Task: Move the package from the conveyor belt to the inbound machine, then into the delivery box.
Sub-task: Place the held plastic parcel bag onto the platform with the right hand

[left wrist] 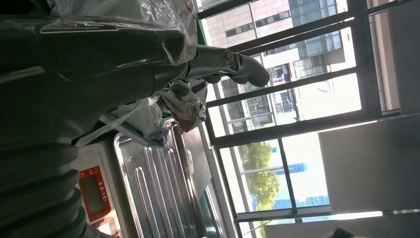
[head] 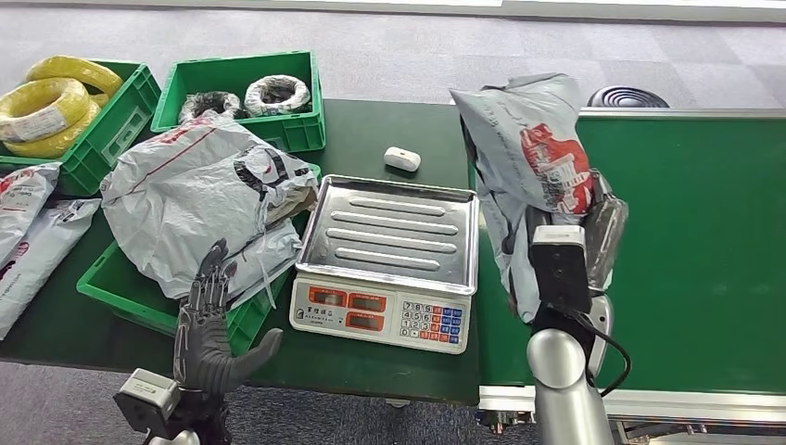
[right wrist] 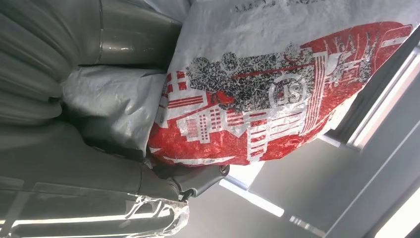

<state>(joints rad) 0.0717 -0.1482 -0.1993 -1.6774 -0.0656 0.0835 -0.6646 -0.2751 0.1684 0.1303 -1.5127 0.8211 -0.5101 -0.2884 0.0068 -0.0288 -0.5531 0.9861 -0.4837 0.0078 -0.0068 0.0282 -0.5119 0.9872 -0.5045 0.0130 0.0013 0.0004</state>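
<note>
A grey plastic package (head: pixel 530 158) with a red and black print hangs upright in the air over the left edge of the green conveyor belt (head: pixel 704 250). My right hand (head: pixel 593 232) grips it from behind; the right wrist view shows the package (right wrist: pixel 277 94) pressed against the hand (right wrist: pixel 99 148). The weighing scale (head: pixel 389 255) with its steel pan stands just left of the package. My left hand (head: pixel 211 329) is open near the table's front edge, fingers spread, beside the green delivery box (head: pixel 120 292) piled with grey packages (head: pixel 199 190).
A small white device (head: pixel 402 158) lies behind the scale. At the back left stand two green crates, one with yellow cable coils (head: pixel 46 107), one with dark coils (head: pixel 273 93). More grey packages (head: pixel 28 232) lie at the far left. The scale pan (left wrist: pixel 158 183) appears in the left wrist view.
</note>
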